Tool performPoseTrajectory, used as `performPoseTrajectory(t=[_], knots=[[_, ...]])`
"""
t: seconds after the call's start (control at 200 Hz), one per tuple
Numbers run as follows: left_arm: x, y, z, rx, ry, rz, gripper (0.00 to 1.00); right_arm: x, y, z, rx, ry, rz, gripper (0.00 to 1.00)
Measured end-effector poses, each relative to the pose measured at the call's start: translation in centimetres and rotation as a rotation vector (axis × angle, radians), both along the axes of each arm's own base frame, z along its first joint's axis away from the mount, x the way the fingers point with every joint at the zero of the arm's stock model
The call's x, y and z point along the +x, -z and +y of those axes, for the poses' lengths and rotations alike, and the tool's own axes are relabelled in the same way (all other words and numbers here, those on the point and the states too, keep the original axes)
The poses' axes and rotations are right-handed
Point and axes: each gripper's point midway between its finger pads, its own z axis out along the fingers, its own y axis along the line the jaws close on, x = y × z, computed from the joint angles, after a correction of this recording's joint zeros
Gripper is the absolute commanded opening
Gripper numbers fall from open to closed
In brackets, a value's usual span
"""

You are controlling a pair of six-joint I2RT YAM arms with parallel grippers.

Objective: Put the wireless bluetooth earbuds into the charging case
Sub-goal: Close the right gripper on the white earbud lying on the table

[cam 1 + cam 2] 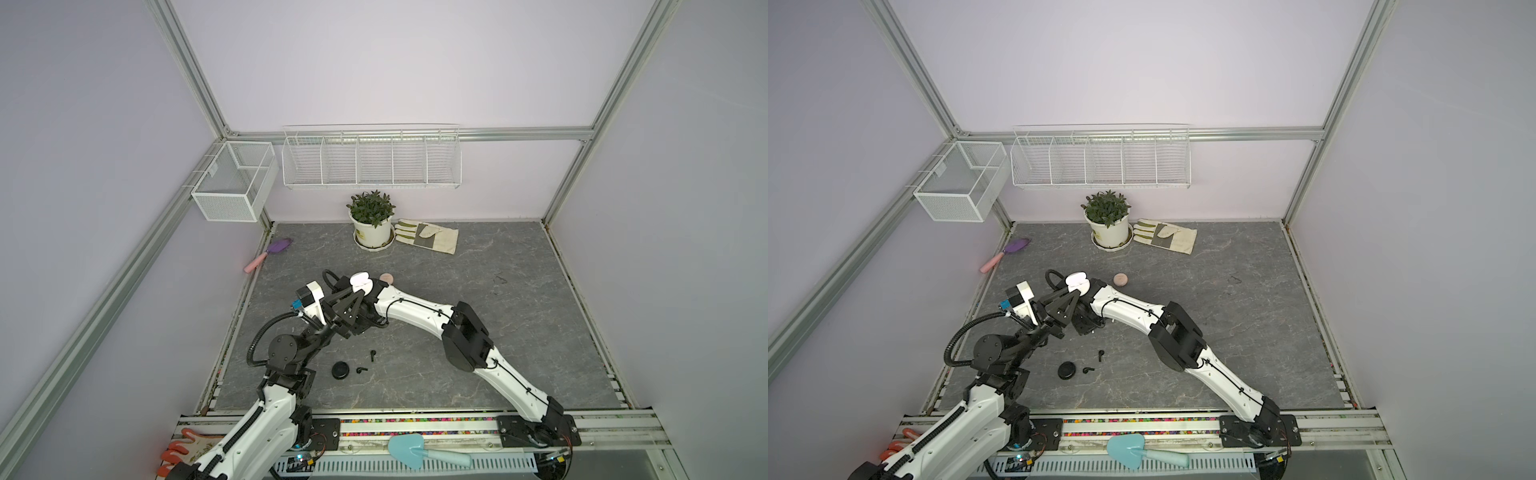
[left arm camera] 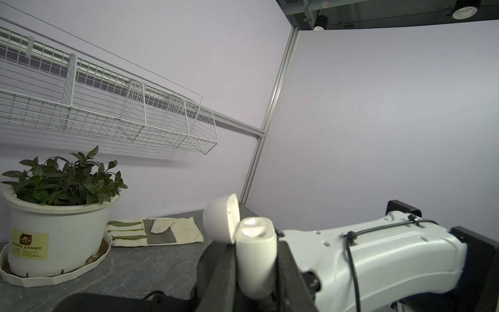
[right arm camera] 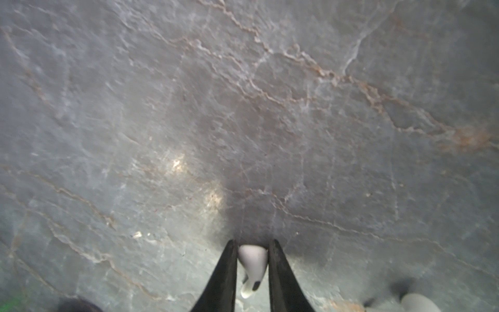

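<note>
Right gripper [image 3: 253, 244] pinches a white earbud [image 3: 252, 260] between its jaws, bottom centre of the right wrist view, over the grey table [image 3: 243, 108]. Left gripper [image 2: 255, 248] clamps the open white charging case [image 2: 256, 267], lower centre of the left wrist view.

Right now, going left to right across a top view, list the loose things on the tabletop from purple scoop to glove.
Purple scoop → black round case → nearer black earbud → farther black earbud → pink round case → work glove. Potted plant left out: it overlaps several of these.
</note>
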Motion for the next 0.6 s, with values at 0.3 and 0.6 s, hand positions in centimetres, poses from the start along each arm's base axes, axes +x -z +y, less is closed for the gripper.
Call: performPoseTrajectory(t=[0.3, 0.6], knots=[[0.0, 0.1, 0.0, 0.002, 0.0, 0.003, 0.0, 0.0, 0.1, -0.1, 0.01, 0.004, -0.004, 0.21], [0.2, 0.6, -0.1, 0.01, 0.0, 0.024, 0.0, -0.2, 0.0, -1.5, 0.019, 0.026, -0.01, 0.2]])
